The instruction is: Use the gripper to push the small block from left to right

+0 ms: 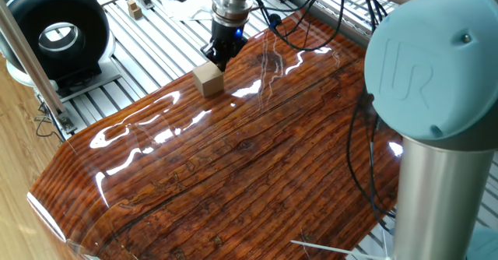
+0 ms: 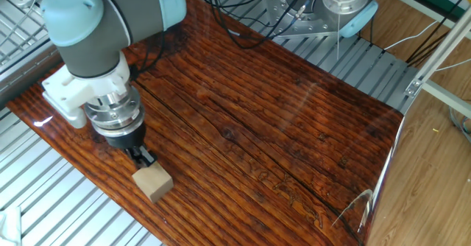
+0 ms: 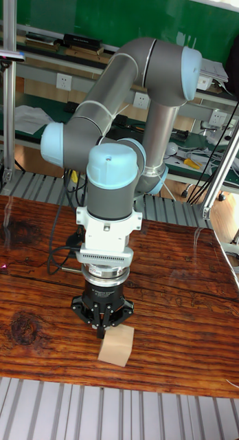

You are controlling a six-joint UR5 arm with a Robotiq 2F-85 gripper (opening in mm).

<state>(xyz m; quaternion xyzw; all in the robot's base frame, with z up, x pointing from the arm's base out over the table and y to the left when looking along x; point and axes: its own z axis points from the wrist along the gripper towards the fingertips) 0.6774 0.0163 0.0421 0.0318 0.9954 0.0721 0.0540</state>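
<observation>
A glossy reddish-brown wooden worktop [image 1: 233,159] with dark grain lines is seen resting on ribbed silver aluminium rails [image 2: 81,209]; its near part is cut off by the bottom frame edge in both fixed views, and bright glare streaks wash out parts of its surface. A silver robot arm with pale blue joint caps [image 3: 126,103] is bent down over the near edge of the worktop in the tall fixed view. In one fixed view, a large pale blue joint cap fills the right foreground and hides part of the worktop behind it.

A black round fan-like device [image 1: 54,30] is seen at the upper left of that view, cut off at the frame edge.

The black two-fingered gripper with a silver cylindrical wrist [image 3: 102,328] is pointed straight down. Its fingers [image 2: 143,157] appear drawn close together, with their tips a little above the worktop and touching the side of the plain light tan wooden cube [image 3: 116,345]. The fingers are not closed around the cube. The exact gap between them is hard to make out because of their dark colour.

The cube sits flat on the worktop, close to its edge beside the rails, just in front of the gripper.
</observation>
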